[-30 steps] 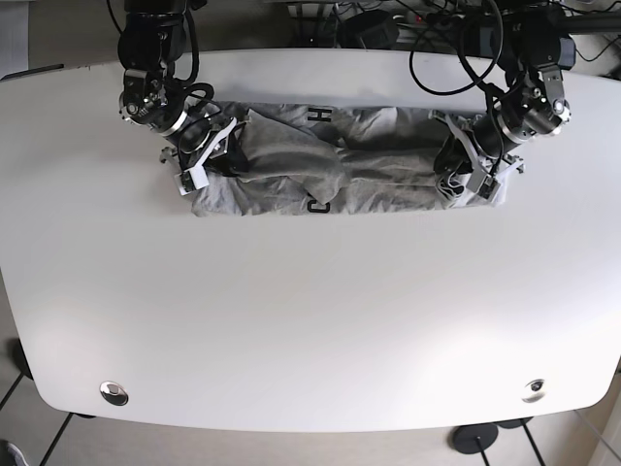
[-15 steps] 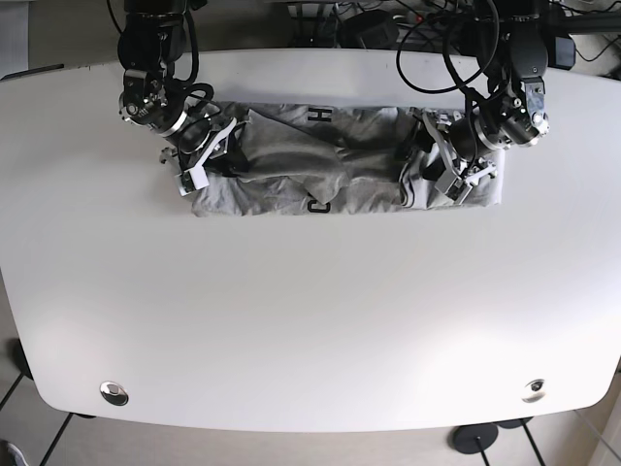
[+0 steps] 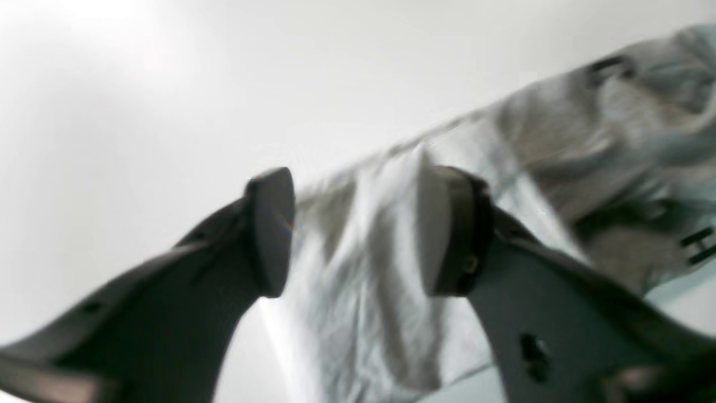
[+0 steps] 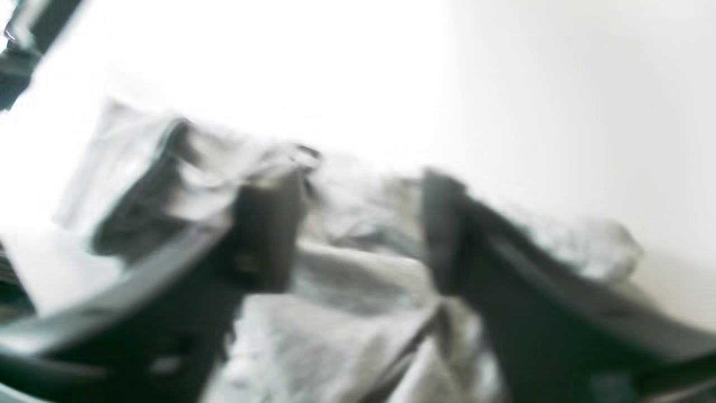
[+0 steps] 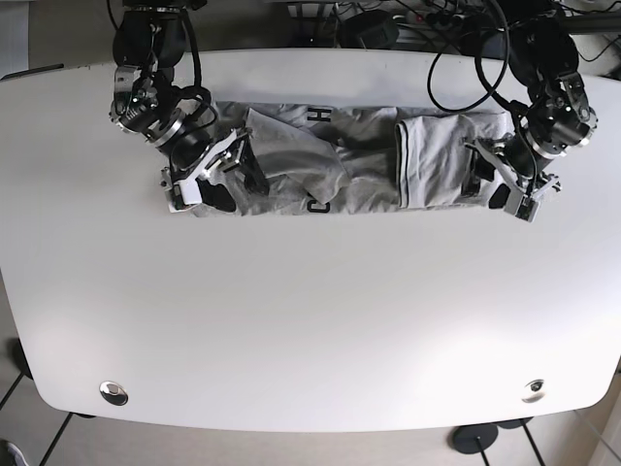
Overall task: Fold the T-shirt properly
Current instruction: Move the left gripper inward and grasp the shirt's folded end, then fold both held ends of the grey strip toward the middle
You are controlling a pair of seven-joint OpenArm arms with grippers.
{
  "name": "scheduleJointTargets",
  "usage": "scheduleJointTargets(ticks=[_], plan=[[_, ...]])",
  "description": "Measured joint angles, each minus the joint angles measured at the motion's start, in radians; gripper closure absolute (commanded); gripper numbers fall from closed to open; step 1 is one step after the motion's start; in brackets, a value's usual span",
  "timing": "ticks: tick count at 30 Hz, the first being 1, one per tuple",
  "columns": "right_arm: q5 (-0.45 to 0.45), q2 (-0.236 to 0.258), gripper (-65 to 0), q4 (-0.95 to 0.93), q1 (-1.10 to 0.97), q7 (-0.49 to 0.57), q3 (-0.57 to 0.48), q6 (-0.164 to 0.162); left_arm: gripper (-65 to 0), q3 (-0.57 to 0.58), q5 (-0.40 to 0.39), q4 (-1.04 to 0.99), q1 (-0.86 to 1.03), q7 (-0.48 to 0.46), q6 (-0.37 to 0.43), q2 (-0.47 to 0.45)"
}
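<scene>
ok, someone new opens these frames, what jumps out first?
The grey shirt, bunched into a long band across the far side of the white table, with a flat folded panel at the base view's right. Then the two tools at its ends: the left tool open just off the folded panel, the right tool open over the crumpled end.

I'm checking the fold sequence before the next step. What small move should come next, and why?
Probably the right gripper should close on the T-shirt end beneath it and fold it inward. That end lies rumpled, while the other end already lies folded flat, and the left gripper sits open at the cloth's edge.
</scene>
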Motion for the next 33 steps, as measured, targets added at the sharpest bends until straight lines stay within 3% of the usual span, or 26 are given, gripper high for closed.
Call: scheduleJointTargets(ticks=[1, 3, 8, 13, 17, 23, 24, 26, 27, 31, 32, 33], plan=[[0.058, -0.002, -53.9, 0.005, -0.007, -0.057, 0.040, 0.002, -11.9, 0.006, 0.003, -0.065, 0.000, 0.003, -0.001, -0.007], [0.163, -0.003, -60.7, -0.001, -0.003, -0.113, 0.148, -0.008, -3.3, 0.007, -0.001, -0.155, -0.001, 0.002, -0.001, -0.037], [0.333, 0.005, -60.7, -0.138, 0.003, -0.171, 0.281, -0.008, -1.8, 0.001, -0.019, -0.297, -0.002, -0.030, -0.001, -0.045], [0.334, 0.013, -60.6, -0.283, -0.021, -0.175, 0.286, -0.010, -1.8, 0.003, -0.061, -0.431, -0.043, -0.126, -0.013, -0.079], [0.323, 0.010, -60.6, -0.282, -0.053, -0.142, 0.217, 0.004, -1.8, 0.005, -0.064, -0.435, -0.042, -0.126, -0.016, -0.098], [0.159, -0.117, -60.2, -0.274, -0.026, -0.121, 0.114, 0.023, -1.9, 0.003, -0.062, -0.435, -0.040, -0.130, -0.016, -0.096], [0.133, -0.133, -58.8, -0.275, -0.014, -0.122, 0.117, 0.023, -1.9, 0.003, -0.062, -0.435, -0.040, -0.130, -0.016, -0.095], [0.068, -0.151, -48.8, -0.275, 0.012, -0.130, 0.118, 0.019, -1.9, 0.003, -0.062, -0.435, -0.039, -0.133, -0.016, -0.095], [0.040, -0.155, -36.5, -0.277, 0.027, -0.135, 0.119, 0.006, -2.1, 0.003, -0.061, -0.435, -0.039, -0.133, -0.016, -0.095], [-0.009, -0.150, -1.7, -0.284, 0.051, -0.170, 0.120, -0.008, -2.1, 0.004, -0.061, -0.435, -0.039, -0.133, -0.016, -0.094], [-0.010, -0.150, -2.1, -0.275, 0.050, -0.176, 0.120, -0.011, -2.2, 0.003, -0.059, -0.435, -0.040, -0.133, -0.016, -0.090], [-0.017, -0.151, -3.0, -0.228, 0.040, -0.193, 0.119, -0.042, -2.2, 0.000, -0.058, -0.435, -0.041, -0.137, -0.011, -0.074]])
